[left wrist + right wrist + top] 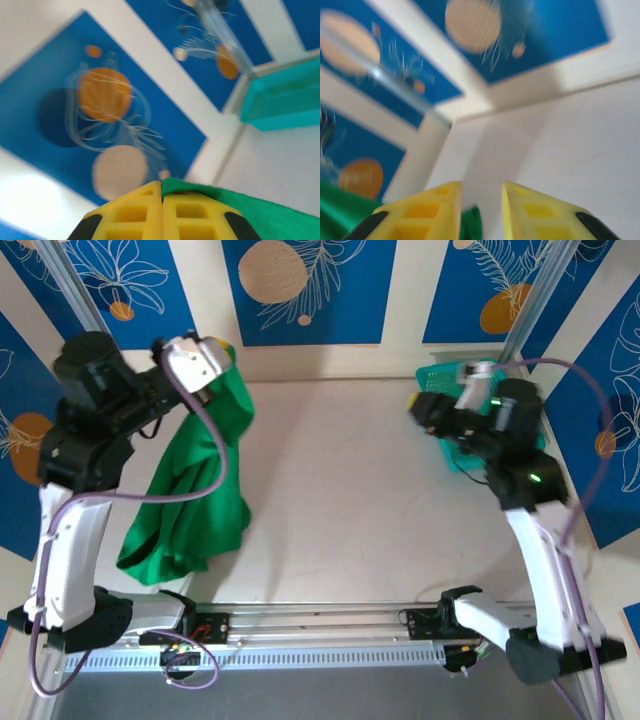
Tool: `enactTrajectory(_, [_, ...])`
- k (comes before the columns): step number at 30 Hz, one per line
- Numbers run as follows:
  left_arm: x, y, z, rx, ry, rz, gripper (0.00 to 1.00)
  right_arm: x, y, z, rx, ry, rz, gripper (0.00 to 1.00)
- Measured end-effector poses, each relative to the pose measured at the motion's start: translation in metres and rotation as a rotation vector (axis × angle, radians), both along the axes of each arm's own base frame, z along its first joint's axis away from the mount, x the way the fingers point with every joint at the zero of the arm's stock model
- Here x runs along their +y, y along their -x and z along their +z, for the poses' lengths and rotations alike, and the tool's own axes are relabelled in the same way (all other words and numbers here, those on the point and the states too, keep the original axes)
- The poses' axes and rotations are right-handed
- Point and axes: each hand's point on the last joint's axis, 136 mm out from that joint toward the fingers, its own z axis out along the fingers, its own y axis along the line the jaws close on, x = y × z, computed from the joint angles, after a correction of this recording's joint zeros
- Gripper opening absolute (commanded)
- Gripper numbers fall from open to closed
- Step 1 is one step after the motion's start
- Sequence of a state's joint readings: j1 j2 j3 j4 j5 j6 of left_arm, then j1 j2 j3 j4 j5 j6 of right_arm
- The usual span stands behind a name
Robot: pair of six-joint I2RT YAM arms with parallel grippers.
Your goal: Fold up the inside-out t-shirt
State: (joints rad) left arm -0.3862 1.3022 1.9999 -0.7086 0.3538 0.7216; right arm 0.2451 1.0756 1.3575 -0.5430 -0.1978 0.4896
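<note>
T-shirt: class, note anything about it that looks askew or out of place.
The green t-shirt hangs bunched and twisted from the shut left gripper, its lower end heaped on the table, not spread flat for folding.

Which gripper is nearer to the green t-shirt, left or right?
Left. The left gripper is shut on the t-shirt, holding it up at the far left. The right gripper, jaws apart, is across the table by the teal basket, not touching the t-shirt.
</note>
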Motion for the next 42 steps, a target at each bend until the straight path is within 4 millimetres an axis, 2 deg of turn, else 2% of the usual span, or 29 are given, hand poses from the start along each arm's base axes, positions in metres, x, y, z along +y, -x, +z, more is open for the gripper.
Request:
enactTrajectory(2, [-0.009, 0.001, -0.014, 0.047, -0.011, -0.058, 0.0, 0.04, 0.014, -0.058, 0.011, 0.113, 0.219, 0.41])
enactTrajectory(5, [-0.014, 0.013, -0.014, 0.051, -0.005, -0.115, 0.0, 0.083, 0.056, -0.108, -0.062, 0.233, 0.497, 0.44])
enactTrajectory(9, [-0.013, 0.035, -0.006, 0.03, 0.012, -0.163, 0.0, 0.111, 0.105, -0.141, -0.267, 0.314, 0.736, 0.48])
enactTrajectory(12, [-0.012, 0.053, -0.008, 0.029, 0.024, -0.204, 0.0, 0.116, 0.125, -0.159, -0.382, 0.343, 0.815, 0.49])
enactTrajectory(16, [-0.015, 0.068, -0.017, 0.053, 0.044, -0.264, 0.0, 0.116, 0.129, -0.163, -0.504, 0.38, 0.841, 0.56])
enactTrajectory(19, [-0.02, 0.07, -0.023, 0.077, 0.052, -0.299, 0.0, 0.118, 0.13, -0.159, -0.596, 0.396, 0.855, 0.56])
enactTrajectory(22, [-0.023, 0.071, -0.028, 0.103, 0.06, -0.322, 0.0, 0.124, 0.133, -0.168, -0.624, 0.409, 0.868, 0.55])
enactTrajectory(26, [-0.026, 0.074, -0.025, 0.104, 0.079, -0.348, 0.0, 0.134, 0.138, -0.197, -0.587, 0.421, 0.892, 0.52])
enactTrajectory(31, [-0.028, 0.078, -0.016, 0.092, 0.107, -0.373, 0.0, 0.154, 0.143, -0.253, -0.455, 0.43, 0.901, 0.58])
enactTrajectory(33, [-0.028, 0.08, -0.013, 0.089, 0.115, -0.385, 0.0, 0.163, 0.139, -0.273, -0.405, 0.455, 0.877, 0.57])
enactTrajectory(36, [-0.028, 0.086, -0.009, 0.087, 0.129, -0.401, 0.0, 0.172, 0.122, -0.291, -0.373, 0.481, 0.808, 0.56])
enactTrajectory(38, [-0.027, 0.091, -0.006, 0.08, 0.135, -0.412, 0.0, 0.174, 0.11, -0.297, -0.366, 0.492, 0.759, 0.53])
enactTrajectory(39, [-0.027, 0.093, -0.005, 0.076, 0.138, -0.416, 0.0, 0.175, 0.105, -0.298, -0.366, 0.492, 0.74, 0.48])
enactTrajectory(42, [-0.025, 0.098, -0.002, 0.068, 0.143, -0.421, 0.0, 0.178, 0.094, -0.293, -0.382, 0.477, 0.704, 0.24])
